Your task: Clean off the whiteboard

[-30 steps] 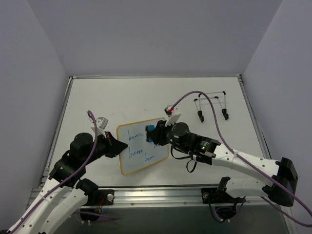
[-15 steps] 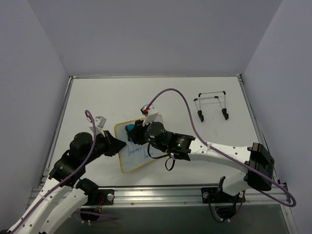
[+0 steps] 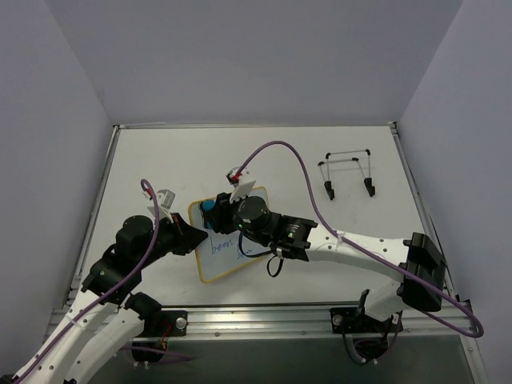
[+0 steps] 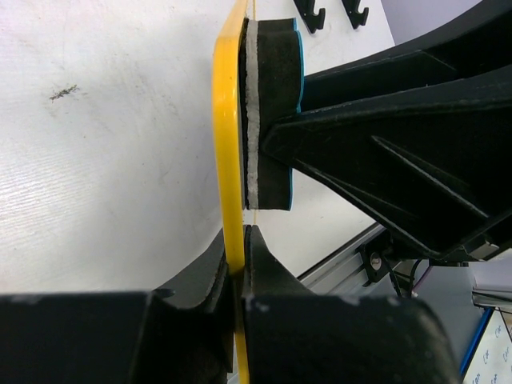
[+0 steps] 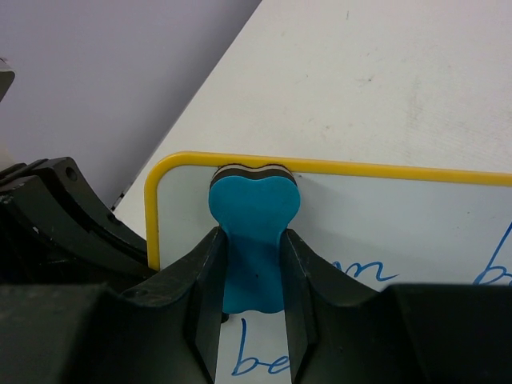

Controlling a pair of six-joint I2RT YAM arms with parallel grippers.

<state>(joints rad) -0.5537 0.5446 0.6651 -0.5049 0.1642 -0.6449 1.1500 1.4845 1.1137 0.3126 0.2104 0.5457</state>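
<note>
Leftmost, the left pincer (image 4: 240,234) clamps the left edge of the small yellow-framed whiteboard (image 3: 222,269) over the white surface (image 3: 176,160), likely steadying it for wiping. At its top-left corner the right pincer (image 5: 252,240) grips a blue foam eraser block (image 5: 254,210), pressed flat; blue writing lies below. Well right, a black wire stand (image 3: 346,171) obstructs nothing.
</note>
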